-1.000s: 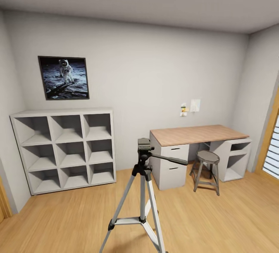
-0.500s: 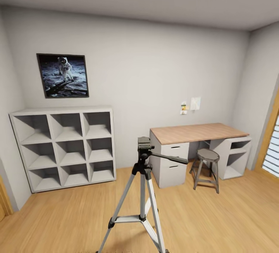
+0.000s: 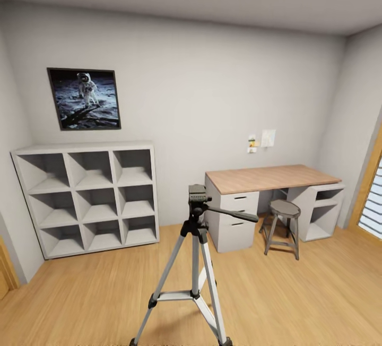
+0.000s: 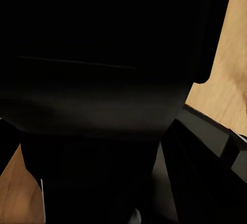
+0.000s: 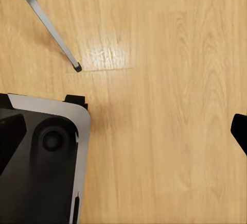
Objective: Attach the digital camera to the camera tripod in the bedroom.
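Bedroom, white-walled, with a light wood plank floor; white cube shelving, nine open compartments in three rows, stands against the back wall at the left; a framed astronaut picture hangs on the wall above it; a desk with a wood tabletop and white drawers stands against the same wall at the right; a grey round stool stands just in front of the desk; small notes are pinned to the wall above the tabletop. Camera tripod stands upright on the floor in the middle of the room, well apart from shelving and desk; silver legs spread, black head on top, thin pan handle pointing toward the desk; nothing is mounted on its head. The right wrist view looks down on the floor, with one silver tripod leg and its black foot beside a black and silver part of the robot's body; the left wrist view shows dark robot bodywork close up, with floor at the edges. Jaws, both arms: cannot tell whether spread or pressed together.
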{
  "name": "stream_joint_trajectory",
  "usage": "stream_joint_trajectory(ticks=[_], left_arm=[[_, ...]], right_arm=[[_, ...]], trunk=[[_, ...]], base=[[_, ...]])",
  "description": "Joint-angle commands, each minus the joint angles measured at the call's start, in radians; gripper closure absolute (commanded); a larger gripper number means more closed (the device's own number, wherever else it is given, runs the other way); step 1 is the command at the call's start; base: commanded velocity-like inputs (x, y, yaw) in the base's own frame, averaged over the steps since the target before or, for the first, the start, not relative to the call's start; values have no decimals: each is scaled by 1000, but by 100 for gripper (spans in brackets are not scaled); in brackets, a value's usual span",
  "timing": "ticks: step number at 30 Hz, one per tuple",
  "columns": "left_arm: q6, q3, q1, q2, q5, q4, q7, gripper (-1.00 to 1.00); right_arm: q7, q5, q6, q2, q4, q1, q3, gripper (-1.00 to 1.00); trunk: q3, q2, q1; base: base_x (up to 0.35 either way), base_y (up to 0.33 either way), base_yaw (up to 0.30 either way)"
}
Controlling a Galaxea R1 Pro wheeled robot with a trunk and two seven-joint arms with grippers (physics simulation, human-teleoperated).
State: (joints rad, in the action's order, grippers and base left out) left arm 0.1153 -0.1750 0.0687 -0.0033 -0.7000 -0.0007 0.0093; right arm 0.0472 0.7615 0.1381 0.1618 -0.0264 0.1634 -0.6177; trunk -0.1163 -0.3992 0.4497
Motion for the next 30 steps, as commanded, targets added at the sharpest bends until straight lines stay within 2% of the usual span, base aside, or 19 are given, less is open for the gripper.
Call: stream_joint_trajectory(ticks=[1,30], left_arm=[[3,-9,0,0,-7,1,0,100],[6,-8,0,3,-9,1,1,100]], right_arm=[[2,4,4,1,-3,1,-8,-100],[2,2,7,4,-3,1,-8,-100]], trunk=[[2,-1,0],[48,-1,0]], base=[[0,0,0],[0,0,0]])
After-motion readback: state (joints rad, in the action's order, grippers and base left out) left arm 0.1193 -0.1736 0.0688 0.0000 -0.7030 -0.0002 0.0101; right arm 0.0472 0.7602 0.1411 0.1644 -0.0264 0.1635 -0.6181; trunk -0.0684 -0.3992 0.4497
